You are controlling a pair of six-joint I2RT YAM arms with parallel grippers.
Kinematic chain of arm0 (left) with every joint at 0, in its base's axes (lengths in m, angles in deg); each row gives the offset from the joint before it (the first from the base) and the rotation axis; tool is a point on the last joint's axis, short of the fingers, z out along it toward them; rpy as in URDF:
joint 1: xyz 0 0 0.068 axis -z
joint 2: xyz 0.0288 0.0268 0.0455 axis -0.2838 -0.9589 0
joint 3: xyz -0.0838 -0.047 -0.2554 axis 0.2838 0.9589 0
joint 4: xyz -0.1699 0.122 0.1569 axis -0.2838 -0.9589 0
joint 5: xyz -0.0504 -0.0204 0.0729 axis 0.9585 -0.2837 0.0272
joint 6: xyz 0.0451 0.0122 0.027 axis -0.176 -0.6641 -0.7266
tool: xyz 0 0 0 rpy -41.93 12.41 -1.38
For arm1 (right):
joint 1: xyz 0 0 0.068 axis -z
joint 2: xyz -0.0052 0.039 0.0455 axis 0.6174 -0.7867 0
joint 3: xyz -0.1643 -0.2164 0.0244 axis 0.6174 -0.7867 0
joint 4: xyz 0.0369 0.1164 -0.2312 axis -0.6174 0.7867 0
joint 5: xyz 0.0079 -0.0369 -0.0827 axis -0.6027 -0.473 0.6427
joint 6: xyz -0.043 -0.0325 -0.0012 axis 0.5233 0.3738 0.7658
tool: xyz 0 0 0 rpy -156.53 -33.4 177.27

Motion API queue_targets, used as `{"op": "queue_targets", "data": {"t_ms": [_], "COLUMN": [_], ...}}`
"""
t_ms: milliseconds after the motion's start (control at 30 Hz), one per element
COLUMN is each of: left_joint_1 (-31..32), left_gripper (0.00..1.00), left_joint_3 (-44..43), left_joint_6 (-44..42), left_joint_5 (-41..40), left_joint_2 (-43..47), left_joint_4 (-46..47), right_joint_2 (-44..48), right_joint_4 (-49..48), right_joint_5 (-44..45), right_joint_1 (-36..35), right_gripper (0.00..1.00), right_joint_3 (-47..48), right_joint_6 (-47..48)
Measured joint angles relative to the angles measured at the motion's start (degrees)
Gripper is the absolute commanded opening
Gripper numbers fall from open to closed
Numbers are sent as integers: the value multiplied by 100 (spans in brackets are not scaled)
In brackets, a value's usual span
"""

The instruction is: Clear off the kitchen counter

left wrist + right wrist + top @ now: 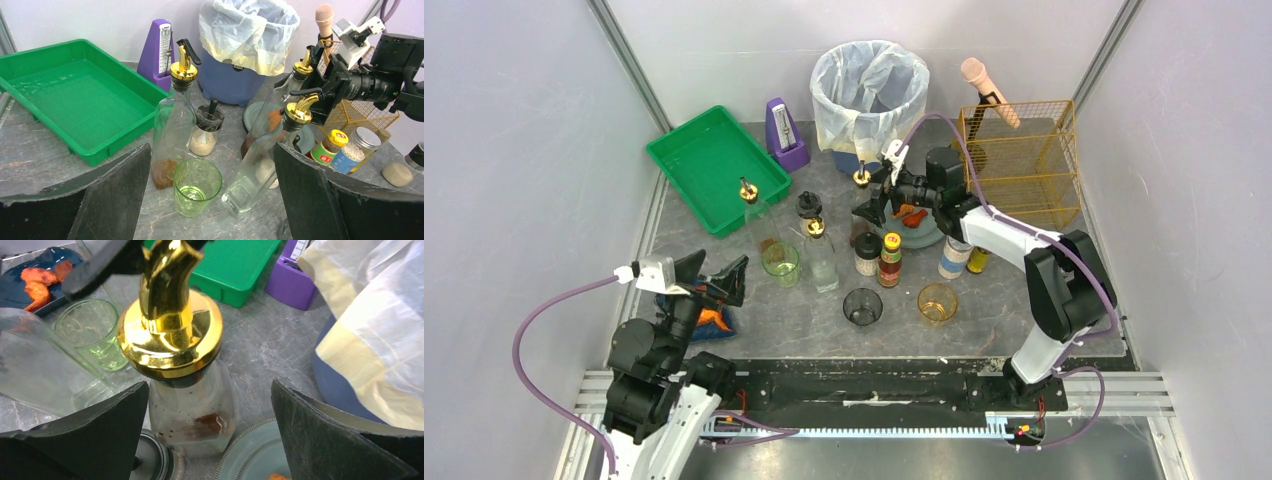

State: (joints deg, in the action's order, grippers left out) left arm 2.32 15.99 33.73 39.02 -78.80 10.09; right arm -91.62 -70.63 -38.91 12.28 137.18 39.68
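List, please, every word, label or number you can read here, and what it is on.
Nothing here reads clearly.
Yellow-capped bottle, red-and-green label: white marks, too blurred to read.
Metronome, scale: ticks too small to read.
Jar, blue label: no legible print.

I can read no words anywhere. The small bottle with the yellow cap [328,148] wears a red and green label with pale marks, perhaps lettering, too blurred for me. The purple metronome [159,50] shows a fine scale, its figures illegible.
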Motion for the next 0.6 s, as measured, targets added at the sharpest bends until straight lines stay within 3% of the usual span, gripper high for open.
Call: {"op": "queue_targets", "data": {"t_ms": [300,400,500,600], "left_joint_1": [35,35,35,35], "left_gripper": [97,97,97,96], "left_joint_3": [2,2,2,2], "left_joint_6": [0,0,0,0], "left_joint_5": [0,2,2,2], "left_joint_2": [2,9,9,11], "left_joint_4": [0,0,0,0], "right_joint_2": [-308,-365,-369,-369], "right_joint_4": [31,39,42,44], "right_joint_5": [-468,-570,-658,-721], "right_joint_1": [39,81,125,136], "right_gripper": [85,74,55,44], "right_joint_3": [55,79,87,96], "right_joint_6": [96,120,133,157]}}
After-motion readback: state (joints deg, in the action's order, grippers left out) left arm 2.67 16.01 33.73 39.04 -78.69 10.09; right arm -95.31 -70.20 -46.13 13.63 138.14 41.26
